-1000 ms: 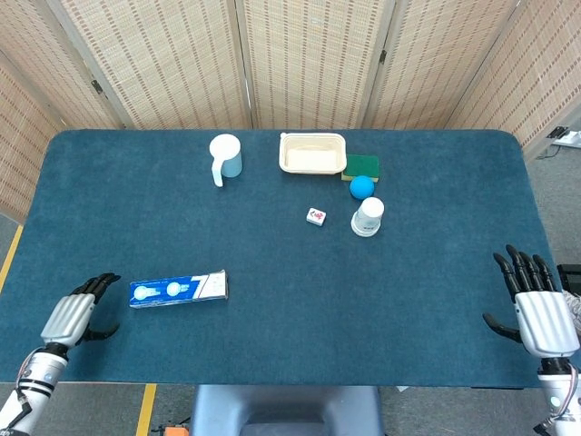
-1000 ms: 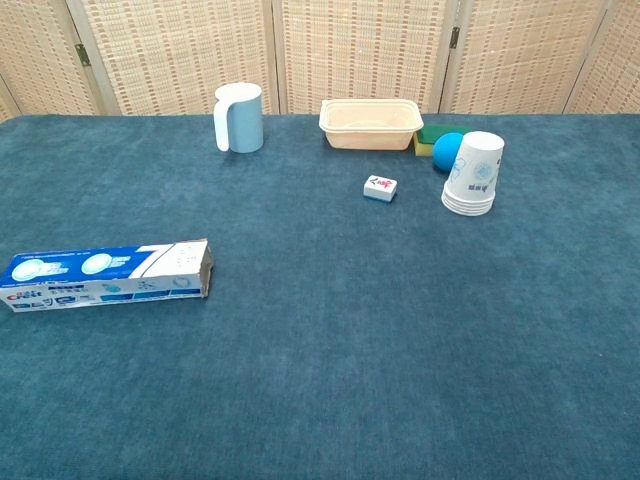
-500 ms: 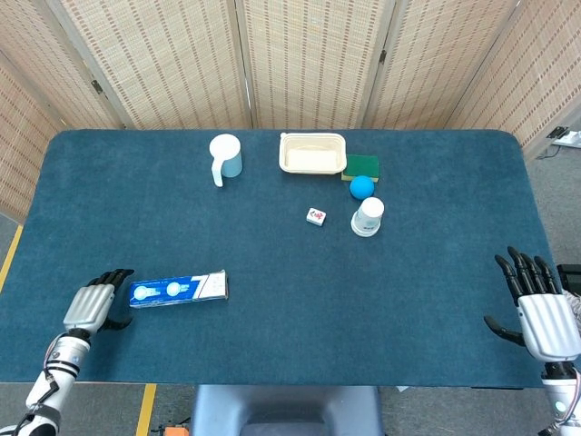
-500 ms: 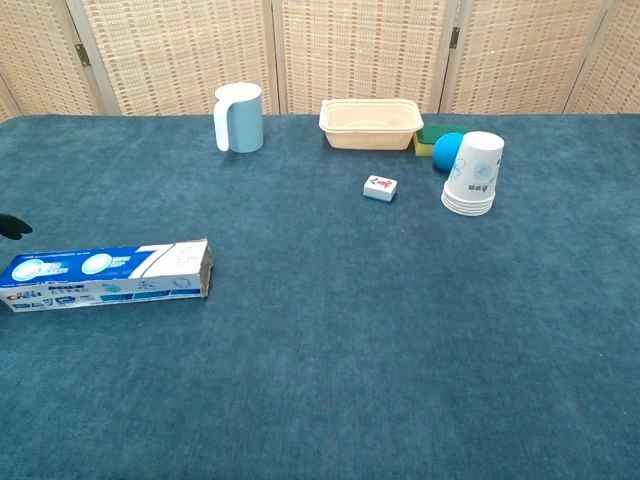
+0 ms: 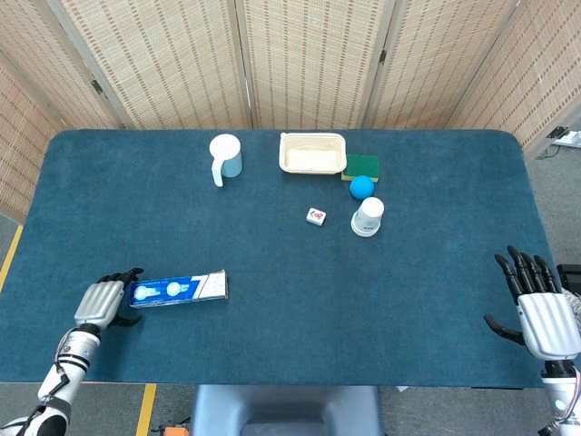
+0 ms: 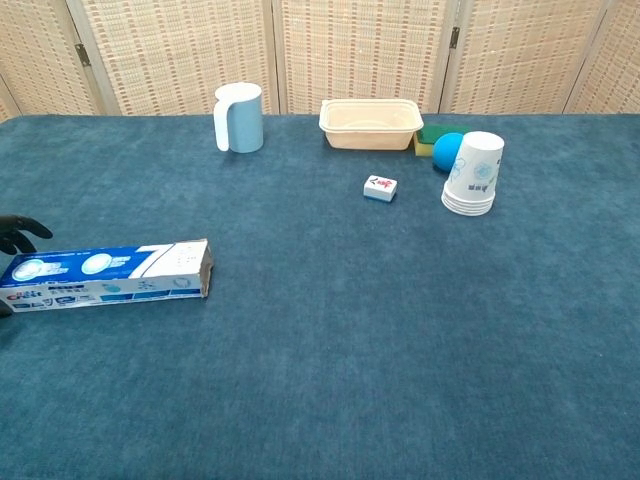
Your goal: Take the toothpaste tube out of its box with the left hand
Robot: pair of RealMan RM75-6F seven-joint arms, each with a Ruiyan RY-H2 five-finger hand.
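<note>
The blue-and-white toothpaste box (image 5: pixel 178 289) lies flat near the table's front left, its open flap end pointing right (image 6: pixel 105 275). No tube is visible outside it. My left hand (image 5: pixel 103 302) is at the box's left end with its dark fingers (image 6: pixel 15 232) spread just behind that end and the thumb showing just in front of it; I cannot tell whether they touch the box. It holds nothing. My right hand (image 5: pixel 536 304) hovers open at the table's front right edge, far from the box, and shows only in the head view.
At the back stand a pale blue mug (image 6: pixel 240 117), a cream tray (image 6: pixel 369 123), a green sponge (image 5: pixel 365 166) and a blue ball (image 6: pixel 446 150). A stack of paper cups (image 6: pixel 473 173) and a small white tile (image 6: pixel 380 188) lie mid-table.
My left hand has moved right along the front edge until its fingers reach the box's left end. The box and the right hand have stayed put.
</note>
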